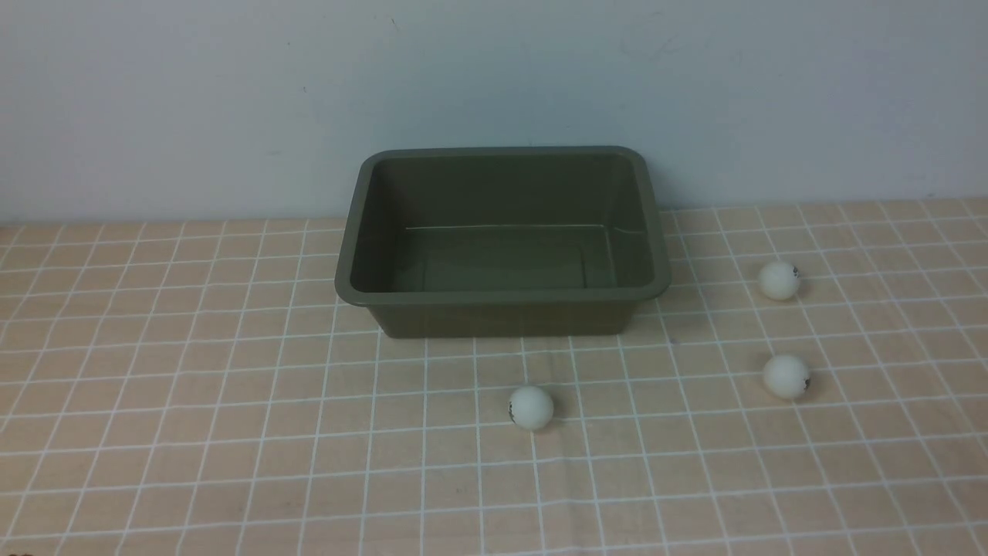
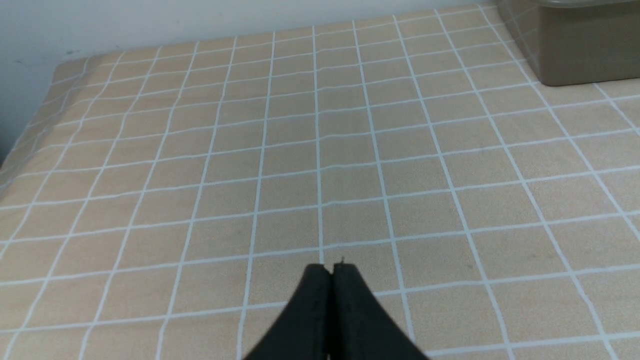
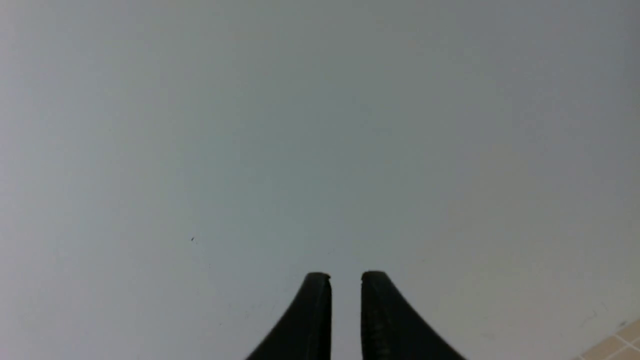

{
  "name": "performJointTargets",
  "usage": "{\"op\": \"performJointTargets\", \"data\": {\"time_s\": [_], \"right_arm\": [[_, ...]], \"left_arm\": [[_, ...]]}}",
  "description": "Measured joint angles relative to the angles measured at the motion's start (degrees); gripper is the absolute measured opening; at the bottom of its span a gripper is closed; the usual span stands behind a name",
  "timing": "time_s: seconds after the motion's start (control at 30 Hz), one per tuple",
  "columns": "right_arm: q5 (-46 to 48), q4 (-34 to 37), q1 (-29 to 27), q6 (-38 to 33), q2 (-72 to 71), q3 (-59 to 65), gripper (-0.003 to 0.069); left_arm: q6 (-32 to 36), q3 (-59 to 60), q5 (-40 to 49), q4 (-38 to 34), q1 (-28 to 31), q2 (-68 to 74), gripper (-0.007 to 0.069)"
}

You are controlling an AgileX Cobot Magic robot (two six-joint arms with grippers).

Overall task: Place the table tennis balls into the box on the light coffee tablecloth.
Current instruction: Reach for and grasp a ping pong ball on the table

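The olive-green box (image 1: 502, 296) stands empty on the light coffee tablecloth (image 1: 231, 432), near the wall. Three white table tennis balls lie on the cloth outside it: one (image 1: 531, 407) in front of the box, two to its right, a nearer one (image 1: 786, 376) and a farther one (image 1: 777, 279). Neither arm shows in the front view. In the left wrist view my left gripper (image 2: 332, 267) is shut and empty over bare cloth, with a corner of the box (image 2: 580, 55) ahead. My right gripper (image 3: 346, 275) points at the wall, its jaws slightly apart with nothing between them.
A pale grey-blue wall (image 1: 494, 77) rises right behind the box. The cloth's left edge (image 2: 30, 135) shows in the left wrist view. A small corner of the cloth (image 3: 612, 345) shows in the right wrist view.
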Motion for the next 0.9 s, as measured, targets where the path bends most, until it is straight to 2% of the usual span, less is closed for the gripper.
{"op": "performJointTargets", "data": {"time_s": [0.17, 0.3, 0.5, 0.6, 0.73, 0.9], "right_arm": [[-0.18, -3.91, 0.0, 1.31, 0.0, 0.0, 0.0221], [-0.18, -11.43, 0.0, 3.8, 0.0, 0.0, 0.036], [-3.14, -24.42, 0.0, 14.01, 0.0, -0.59, 0.0538], [-5.82, -31.09, 0.0, 15.27, 0.0, -5.71, 0.0569], [-8.0, -35.8, 0.0, 14.12, 3.28, -14.76, 0.0575], [-4.78, -42.1, 0.0, 12.44, 13.72, -29.18, 0.0577]], "left_arm": [[0.0, 0.0, 0.0, 0.0, 0.0, 0.0, -0.0069], [0.0, 0.0, 0.0, 0.0, 0.0, 0.0, -0.0069], [0.0, 0.0, 0.0, 0.0, 0.0, 0.0, -0.0069], [0.0, 0.0, 0.0, 0.0, 0.0, 0.0, -0.0069], [0.0, 0.0, 0.0, 0.0, 0.0, 0.0, -0.0069], [0.0, 0.0, 0.0, 0.0, 0.0, 0.0, -0.0069]]}}
